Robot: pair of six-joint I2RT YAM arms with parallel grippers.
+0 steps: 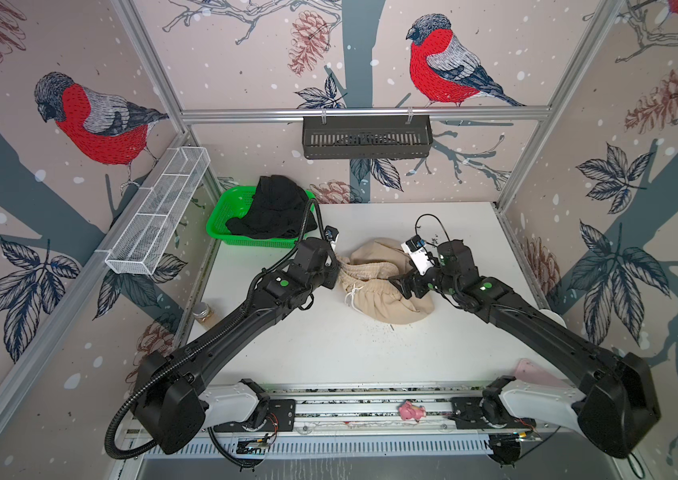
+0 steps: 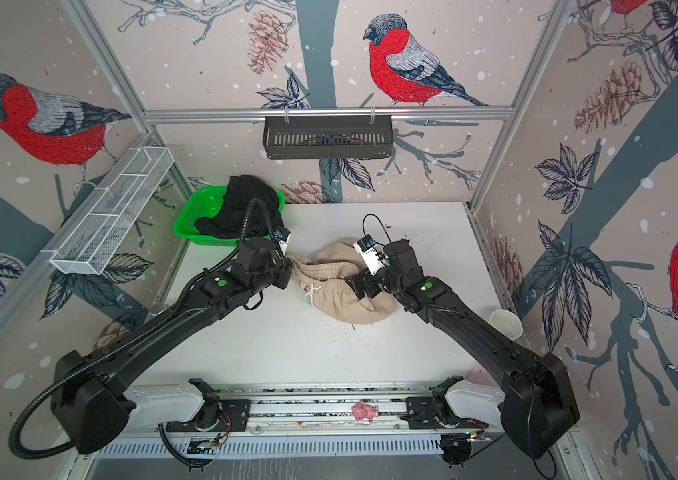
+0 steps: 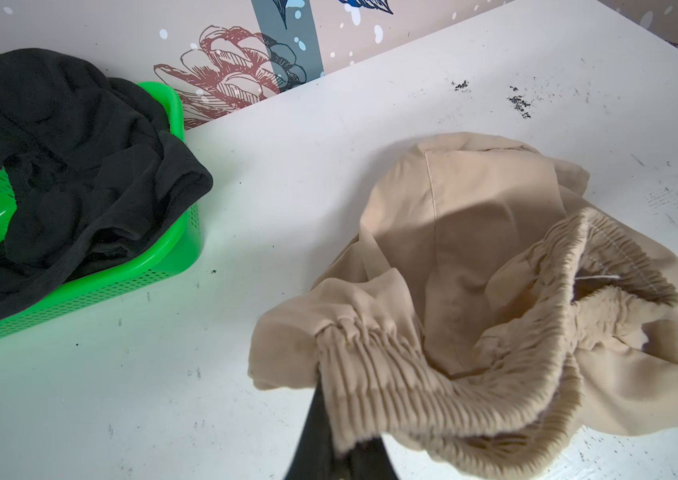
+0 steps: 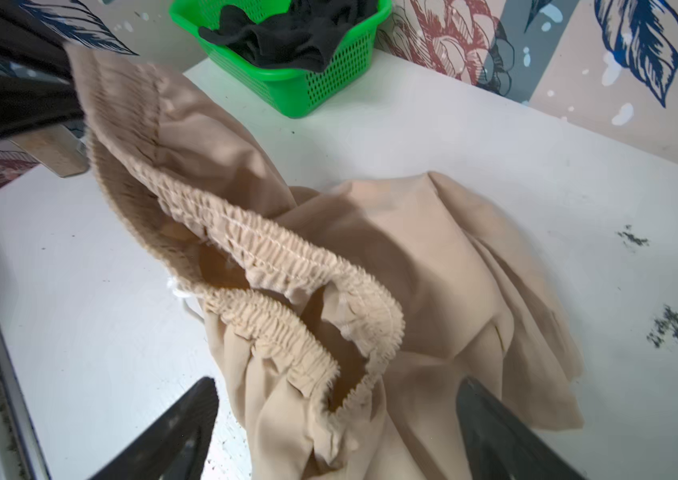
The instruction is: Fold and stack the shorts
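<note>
Showing a white table (image 1: 329, 353) with two robot arms meeting over a crumpled pair of beige shorts (image 1: 374, 299) near its middle, in both top views. The beige shorts (image 2: 341, 303) form a loose heap whose long axis runs across the table from left to right, slanting a little toward the near edge on the right.

The gathered elastic waistband (image 4: 271, 257) follows that same line. One end is lifted at the left and the other droops toward the right. Its open mouth faces the near side, where a white drawstring (image 1: 352, 297) hangs out. The leg cloth is bunched behind and beneath it.

The left gripper (image 3: 322, 411) is pinched tight on the left end of the waistband and holds it off the table. The right gripper (image 4: 337, 386) has its fingers spread wide, one on each side of the waistband's right end, gripping nothing.

A second pair, the black shorts (image 1: 275, 212), lies crumpled in a green basket (image 1: 221, 212) at the far left corner of the table, spilling over its rim, well apart from the beige pair.
</note>
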